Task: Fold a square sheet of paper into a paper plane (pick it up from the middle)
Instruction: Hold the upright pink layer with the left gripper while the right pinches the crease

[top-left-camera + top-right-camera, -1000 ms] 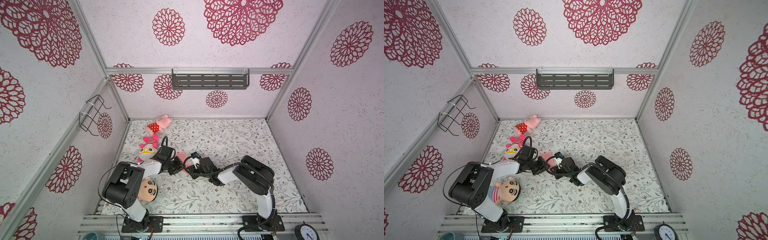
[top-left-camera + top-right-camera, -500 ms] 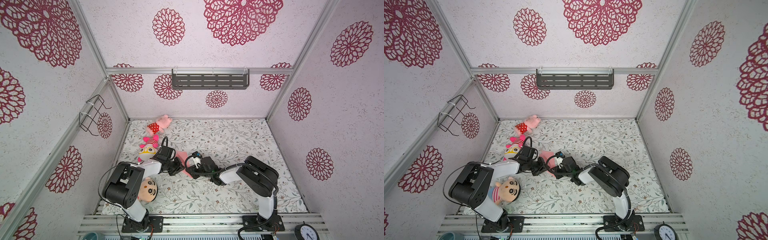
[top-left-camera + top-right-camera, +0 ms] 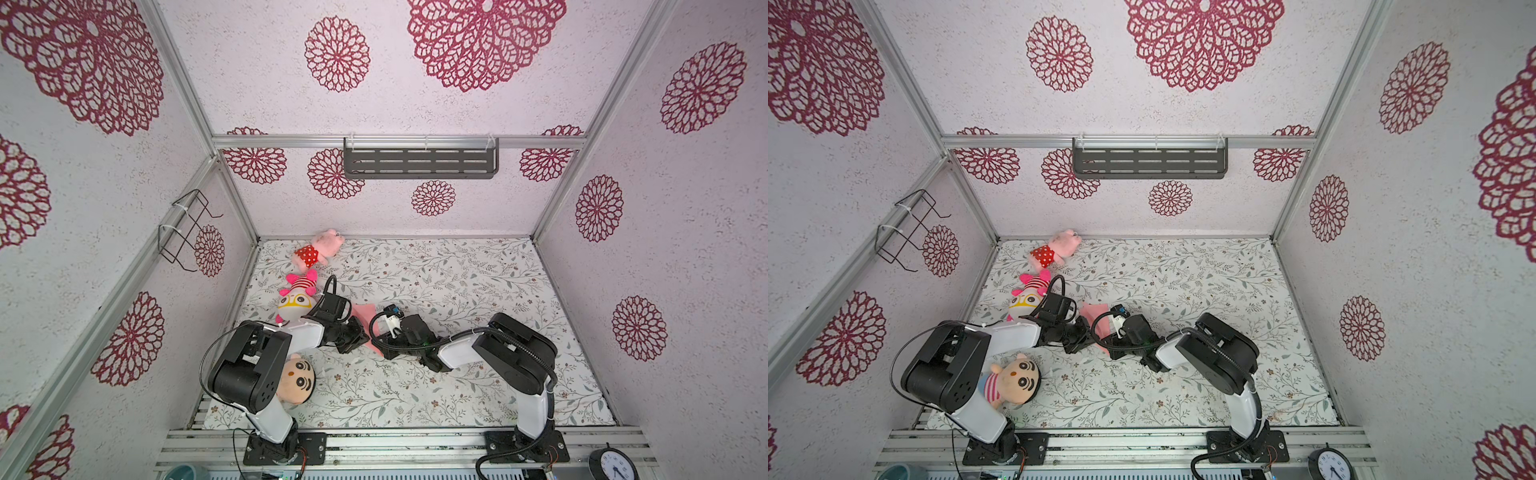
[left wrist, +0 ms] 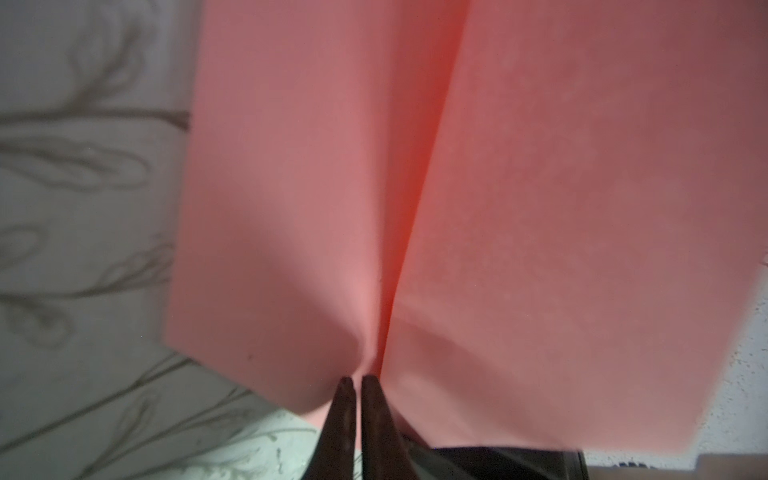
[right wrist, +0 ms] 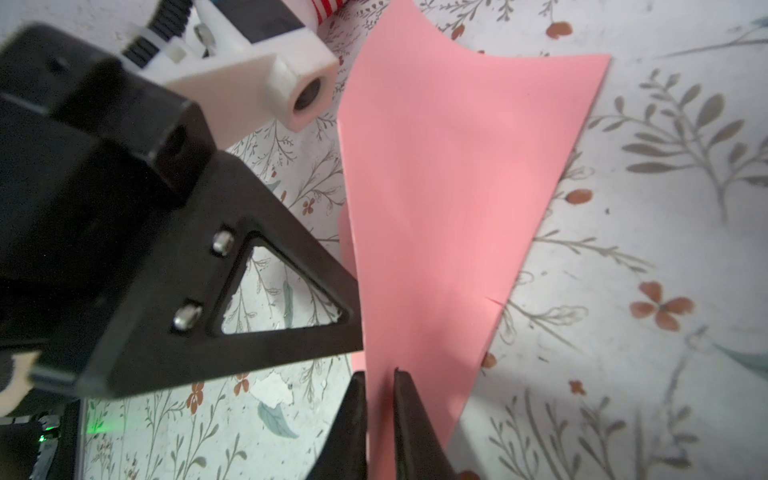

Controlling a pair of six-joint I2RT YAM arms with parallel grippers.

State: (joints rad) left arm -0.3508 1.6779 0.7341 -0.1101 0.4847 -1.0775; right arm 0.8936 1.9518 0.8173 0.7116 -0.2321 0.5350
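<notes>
The left tool (image 4: 353, 380) and right tool (image 5: 379, 376) each pinch the square sheet of paper (image 3: 365, 311), raised mid-counter at twelve o'clock from them; centre fold under way, likely pressing next.

Floral tabletop (image 3: 457, 282) bearing plush toys (image 3: 309, 254)

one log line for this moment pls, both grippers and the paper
left gripper: shut on pink paper | right gripper: shut on pink paper | paper: creased along its middle, pinched between both | plane: not yet formed
</notes>
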